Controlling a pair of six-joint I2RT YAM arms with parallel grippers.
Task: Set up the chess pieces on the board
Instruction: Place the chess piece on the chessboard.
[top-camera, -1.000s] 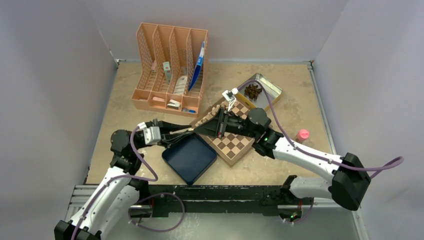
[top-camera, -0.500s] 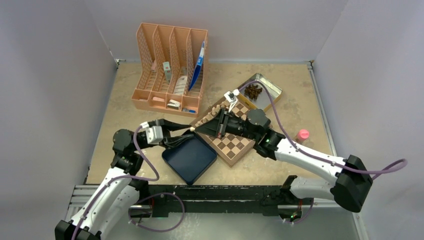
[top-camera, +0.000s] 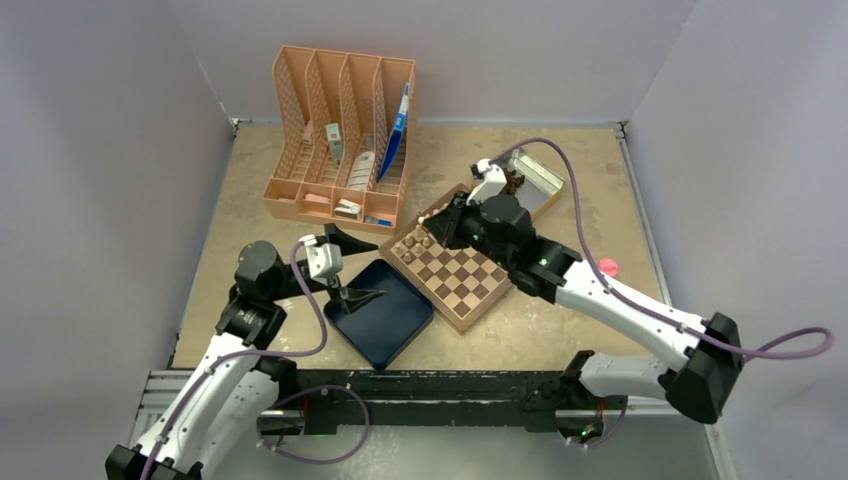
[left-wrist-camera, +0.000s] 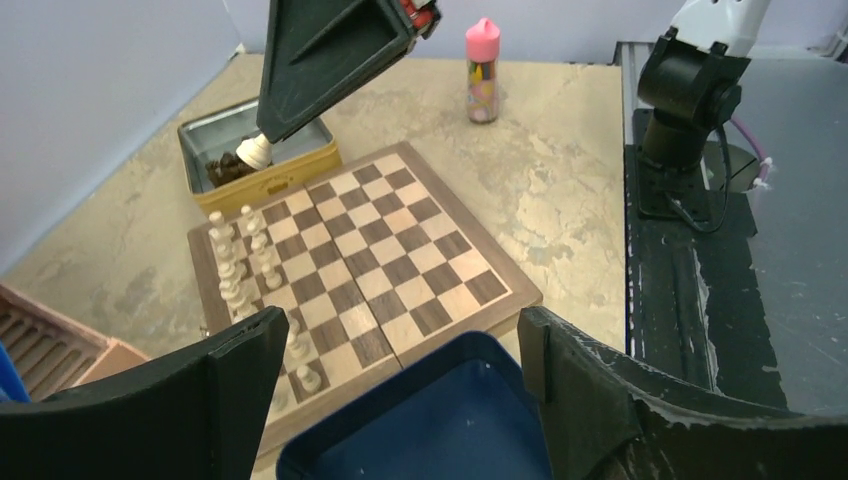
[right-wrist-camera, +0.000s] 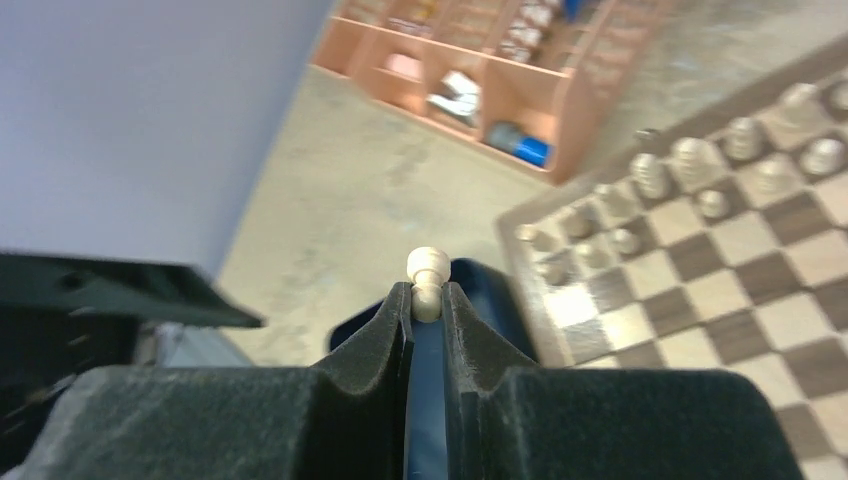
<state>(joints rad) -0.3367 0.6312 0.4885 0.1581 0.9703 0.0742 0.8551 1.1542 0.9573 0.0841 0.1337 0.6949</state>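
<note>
The board (top-camera: 462, 278) lies mid-table, with several pale chess pieces (top-camera: 416, 240) standing in rows along its left edge (left-wrist-camera: 243, 262). My right gripper (right-wrist-camera: 427, 297) is shut on one pale chess piece (right-wrist-camera: 427, 272), whose round head pokes out past the fingertips. In the left wrist view that piece (left-wrist-camera: 254, 152) hangs above the board's far left corner, under the right gripper (left-wrist-camera: 262, 140). My left gripper (left-wrist-camera: 400, 370) stands wide open and empty over the dark blue tray (left-wrist-camera: 430, 435), just short of the board's (left-wrist-camera: 375, 235) near edge.
A peach desk organiser (top-camera: 340, 140) stands at the back left. A metal tin (top-camera: 545, 178) holding dark pieces (top-camera: 508, 183) sits behind the board. A pink-capped bottle (top-camera: 606, 267) stands to the right. The blue tray (top-camera: 380, 318) touches the board's left side.
My left gripper has opened and come down a little above the blue tray. The right gripper has shut on the pale piece and swung toward the board's far corner.
</note>
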